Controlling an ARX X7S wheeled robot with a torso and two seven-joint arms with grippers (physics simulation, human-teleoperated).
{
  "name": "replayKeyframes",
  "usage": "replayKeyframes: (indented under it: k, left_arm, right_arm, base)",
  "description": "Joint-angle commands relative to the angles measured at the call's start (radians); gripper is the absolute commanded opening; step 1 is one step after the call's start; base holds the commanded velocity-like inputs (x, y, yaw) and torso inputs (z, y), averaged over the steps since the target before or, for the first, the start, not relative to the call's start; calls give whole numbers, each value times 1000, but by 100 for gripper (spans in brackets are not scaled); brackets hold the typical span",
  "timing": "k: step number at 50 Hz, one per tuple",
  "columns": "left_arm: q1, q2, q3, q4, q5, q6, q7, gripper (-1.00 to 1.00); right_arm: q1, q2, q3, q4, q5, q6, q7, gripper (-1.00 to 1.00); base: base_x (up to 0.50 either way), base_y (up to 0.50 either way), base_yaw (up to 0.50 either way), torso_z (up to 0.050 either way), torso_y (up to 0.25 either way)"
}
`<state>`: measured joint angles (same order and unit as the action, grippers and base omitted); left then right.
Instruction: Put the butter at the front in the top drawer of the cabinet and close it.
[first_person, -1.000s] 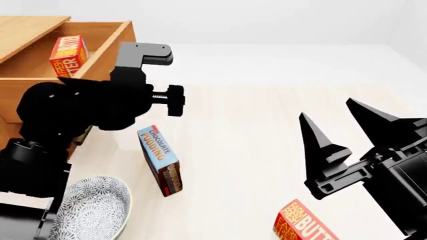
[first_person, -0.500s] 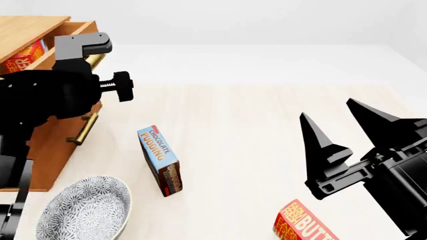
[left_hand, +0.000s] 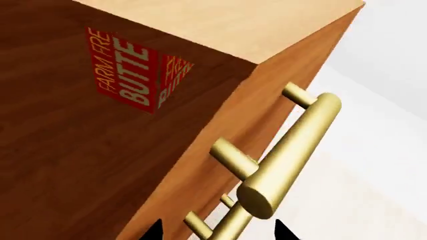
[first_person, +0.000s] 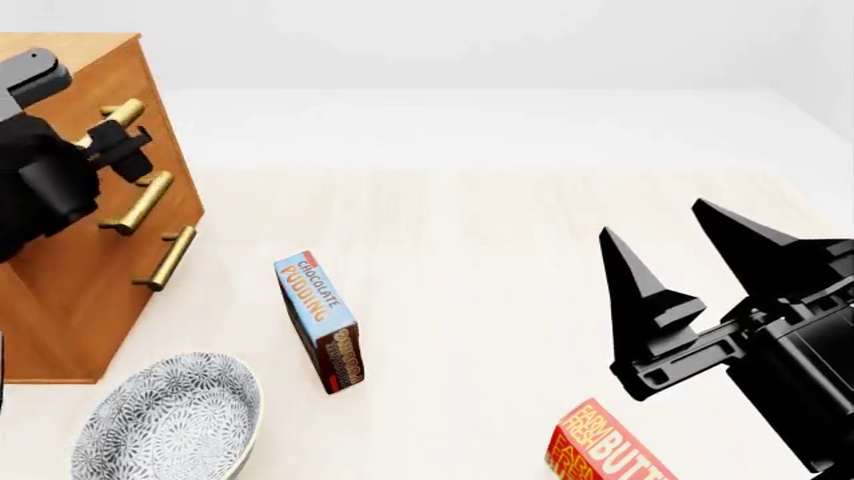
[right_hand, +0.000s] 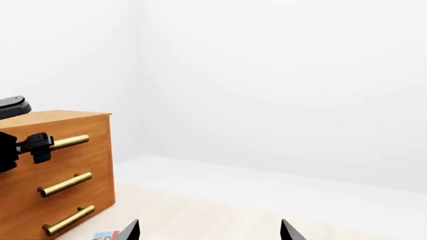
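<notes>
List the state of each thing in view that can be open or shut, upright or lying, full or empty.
top drawer: shut, flush with the cabinet front.
lower drawers: shut.
left gripper: open, tips either side of a handle.
right gripper: open, holding nothing.
pudding box: standing on edge.
bowl: upright, empty.
butter on the table: lying near the right gripper.
</notes>
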<state>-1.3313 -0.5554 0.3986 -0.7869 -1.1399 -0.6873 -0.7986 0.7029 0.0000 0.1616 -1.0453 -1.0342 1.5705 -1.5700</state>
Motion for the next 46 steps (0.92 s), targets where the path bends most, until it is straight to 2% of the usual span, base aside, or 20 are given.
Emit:
replayKeyframes:
  k: [1,5,7,10,13,16,21,25,30,33,46]
  left_arm:
    - [93,-179,-61,15,196,-4,-242,100]
    - [120,-188,-71,228,139,-51,-255,100]
    - [138,-202,-63,422,86,-110,-264,100]
    - [133,-212,-37,643,-7,-210,-234,100]
    - [144,-228,-27,887,-60,-225,-202,100]
    - [155,-264,7,1109,0,-183,-164,100]
    - [222,-318,45,1346,134,-65,-83,100]
    - [308,-353,45,1444,215,47,-41,100]
    - [502,-378,43,1493,410,306,16,100]
    - [589,-361,44,1474,518,451,36,100]
    - [752,-292,98,1395,743,717,56,100]
  right_arm:
    - [-4,0,9,-2,18,0,4,100]
    - [-7,0,5,-2,16,0,6,100]
    - [-10,0,3,-2,23,0,15,100]
    - [-15,0,3,-2,94,0,81,100]
    - [-20,0,5,-2,195,0,169,100]
    - [-26,0,8,-2,280,0,246,100]
    - [-31,0,6,-2,328,0,291,100]
    - [-34,0,16,-2,335,0,293,100]
    - [-34,0,27,-2,311,0,263,100]
    - [-32,0,28,-2,277,0,232,100]
    - [-23,0,44,-2,207,0,149,100]
  base:
    - [0,8,16,0,0]
    - [0,8,16,0,0]
    - [0,8,14,0,0]
    - [0,5,8,0,4]
    - [0,0,0,0,3]
    - [0,0,0,0,0]
    - [0,0,0,0,0]
    - [0,0,0,0,0]
    - [0,0,0,0,0]
    - [0,0,0,0,0]
    - [0,0,0,0,0]
